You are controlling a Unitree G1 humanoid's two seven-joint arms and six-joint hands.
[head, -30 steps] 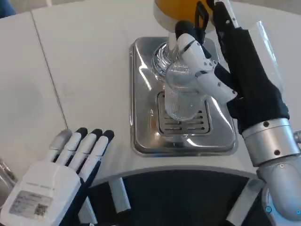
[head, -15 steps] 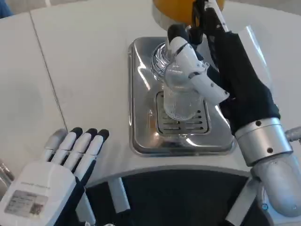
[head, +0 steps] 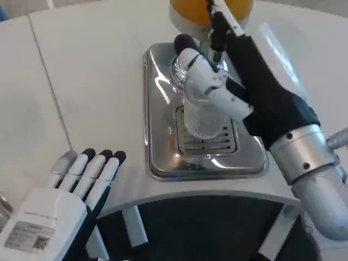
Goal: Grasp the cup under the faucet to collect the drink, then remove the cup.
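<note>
The left hand [head: 60, 204] is raised above the near left of the white table [head: 98, 81], fingers straight and holding nothing. One steel drip tray [head: 157, 147] is sitting mid-table; on its grate stands the one clear ribbed cup [head: 198, 117], with the open right hand above it at the dispenser's tap. Over the last second the cup has stayed in place under the orange dispenser [head: 190, 8], so filling looks imminent.

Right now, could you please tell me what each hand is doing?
Left hand: open, holding nothing.
Right hand: open, holding nothing, at the dispenser's tap.
</note>
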